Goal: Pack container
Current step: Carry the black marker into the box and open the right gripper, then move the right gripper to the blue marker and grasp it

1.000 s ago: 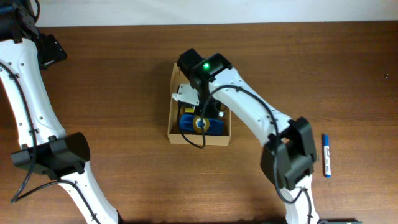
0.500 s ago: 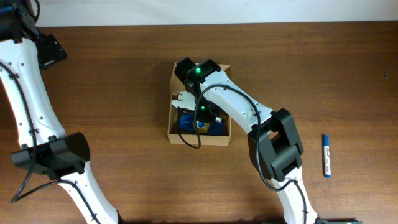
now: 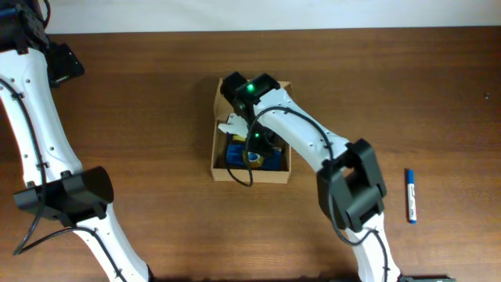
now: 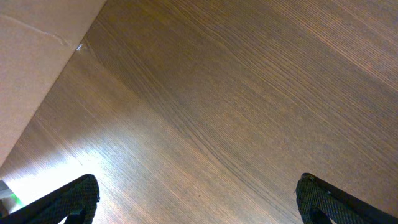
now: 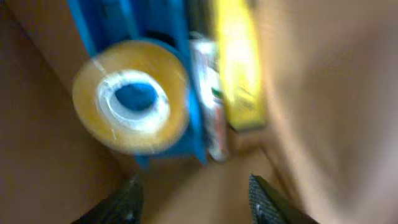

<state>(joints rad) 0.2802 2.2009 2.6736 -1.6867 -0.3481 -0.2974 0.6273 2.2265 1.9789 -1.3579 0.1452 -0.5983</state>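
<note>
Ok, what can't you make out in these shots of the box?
Overhead: the right arm covers part of the container, hiding some of its contents.
Right wrist: motion blur; the tape roll is recognisable, the yellow item beside it is not.
Left wrist: mostly table wood shows; most of the container is out of frame.
Overhead: print on the blue marker is too small to read.

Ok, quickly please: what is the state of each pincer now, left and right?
Left pincer: open, empty, over the table.
Right pincer: open, empty, over the box, near the tape roll.
</note>
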